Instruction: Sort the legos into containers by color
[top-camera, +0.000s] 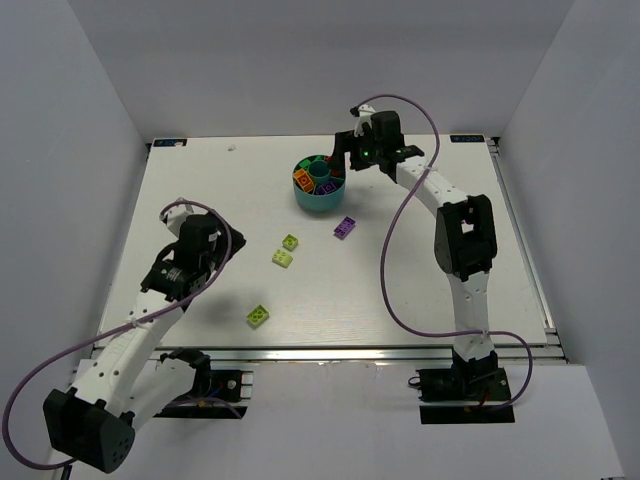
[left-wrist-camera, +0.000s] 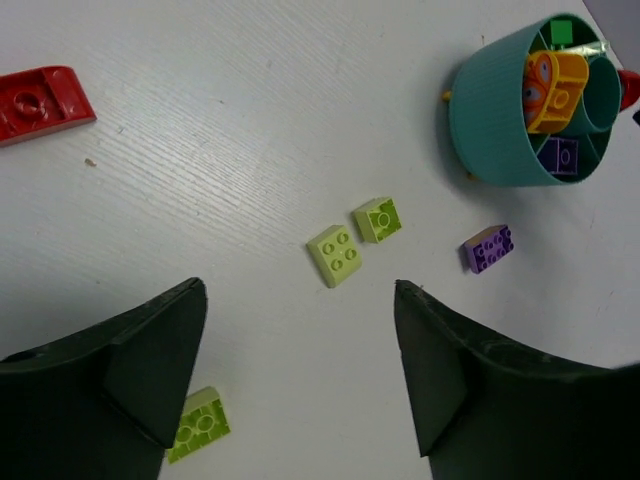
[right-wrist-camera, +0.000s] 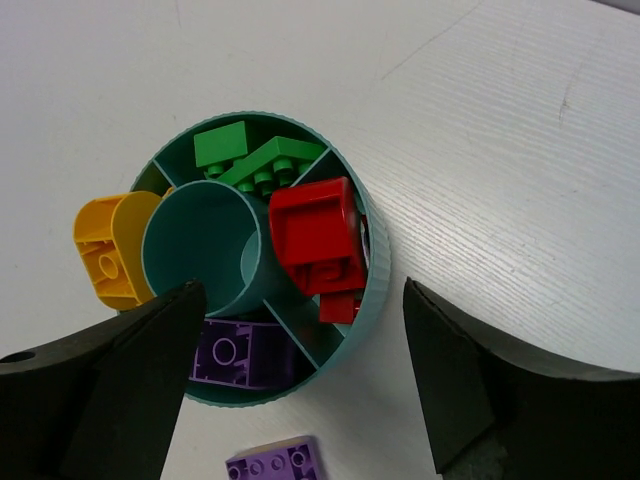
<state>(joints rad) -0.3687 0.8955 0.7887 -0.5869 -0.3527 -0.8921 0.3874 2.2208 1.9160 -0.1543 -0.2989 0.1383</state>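
Note:
The round teal bowl (top-camera: 319, 196) stands at the back middle of the table. Its wedges hold red (right-wrist-camera: 315, 235), green (right-wrist-camera: 222, 143), orange (right-wrist-camera: 108, 250) and purple (right-wrist-camera: 240, 352) legos. A loose purple brick (top-camera: 345, 227) lies just in front of the bowl. Two lime bricks (top-camera: 290, 241) (top-camera: 282, 257) lie side by side mid-table, and a third (top-camera: 258, 315) lies nearer the front. A red brick (left-wrist-camera: 40, 100) lies on the table in the left wrist view. My right gripper (right-wrist-camera: 300, 290) is open and empty above the bowl's right rim. My left gripper (left-wrist-camera: 300, 300) is open and empty, above the table left of the lime bricks.
The bowl (left-wrist-camera: 500, 110) has a central cup (right-wrist-camera: 200, 245) that holds nothing. White walls enclose the table on the left, back and right. An aluminium rail (top-camera: 350, 352) runs along the front edge.

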